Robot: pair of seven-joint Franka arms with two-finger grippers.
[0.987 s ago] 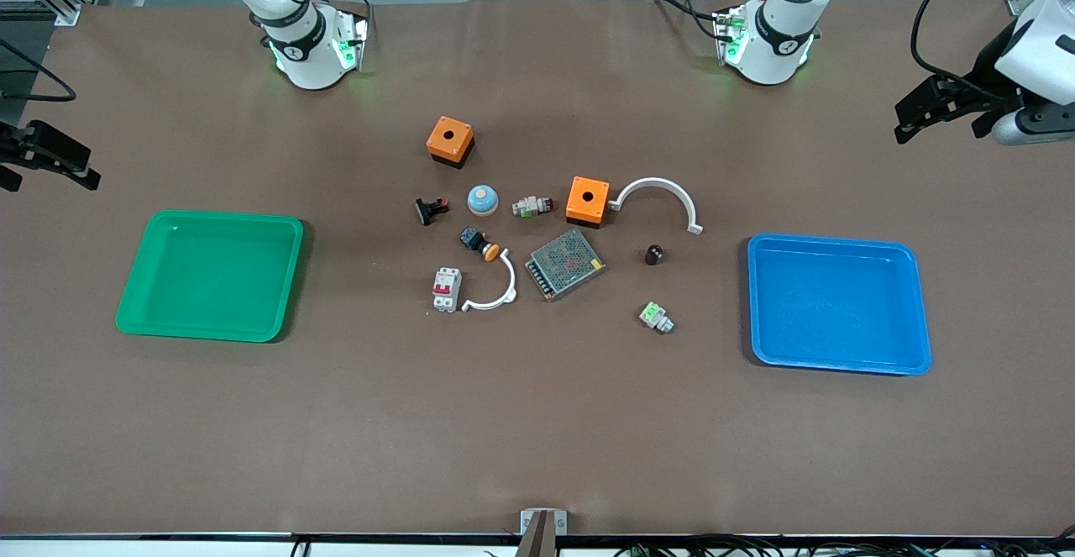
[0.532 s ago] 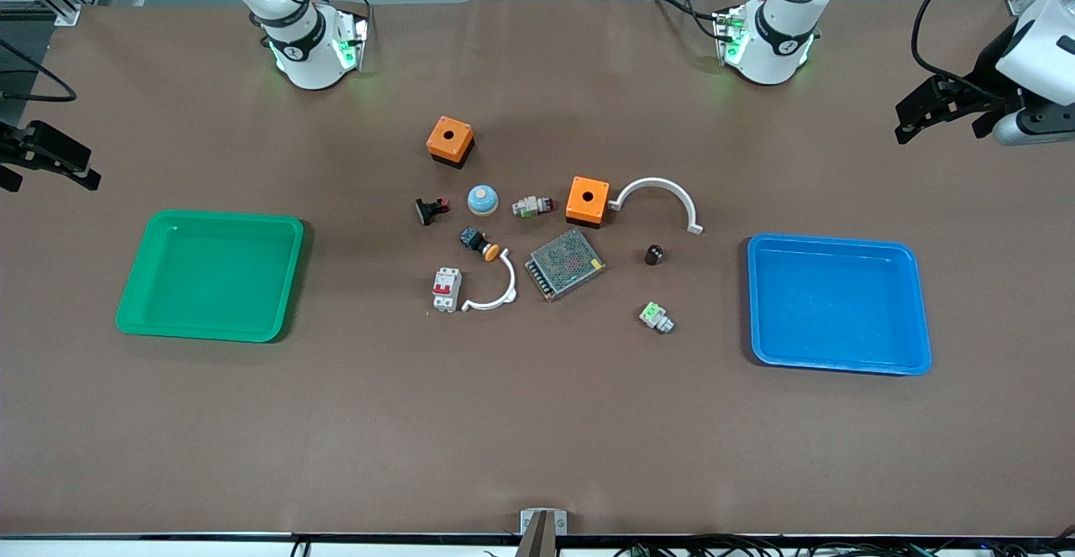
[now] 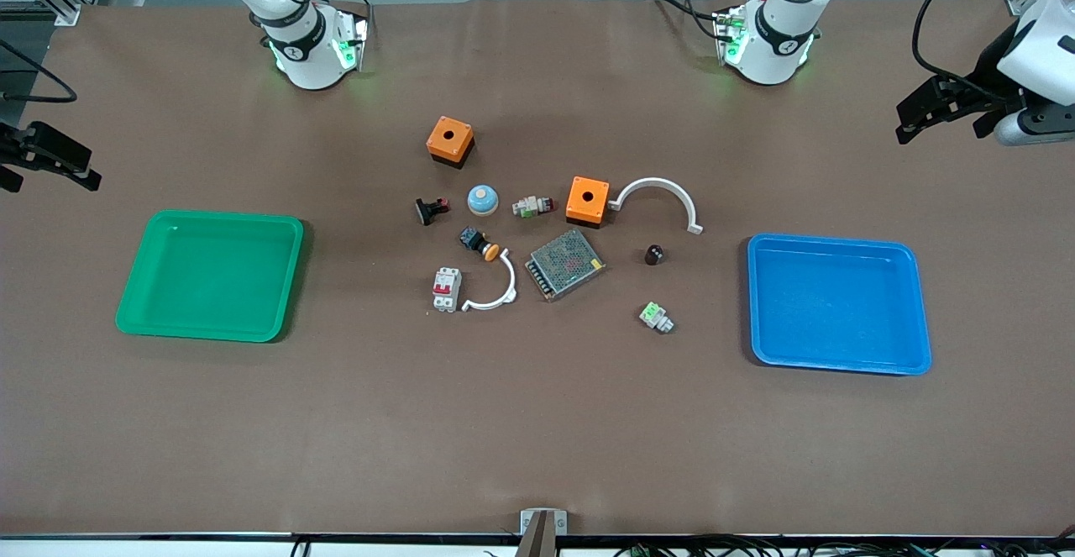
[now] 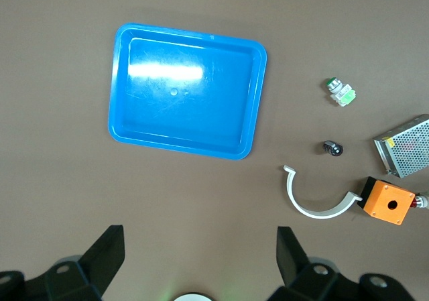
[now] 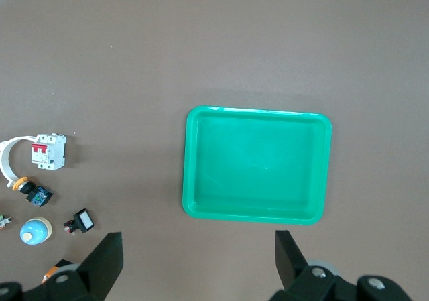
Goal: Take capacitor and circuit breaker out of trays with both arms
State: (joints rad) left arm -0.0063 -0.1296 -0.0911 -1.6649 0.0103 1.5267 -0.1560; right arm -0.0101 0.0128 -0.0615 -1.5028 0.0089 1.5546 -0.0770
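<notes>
Remaining unmoved since earlier: left gripper (image 3: 924, 112) and right gripper (image 3: 46, 158) waiting spread wide, green tray (image 3: 134, 305) and blue tray (image 3: 920, 305) lying bare.

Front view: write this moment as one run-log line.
left gripper open, waiting | right gripper open, waiting | capacitor, breaker on table | trays empty

Brown table (image 3: 537, 423) — trays, scattered parts
</notes>
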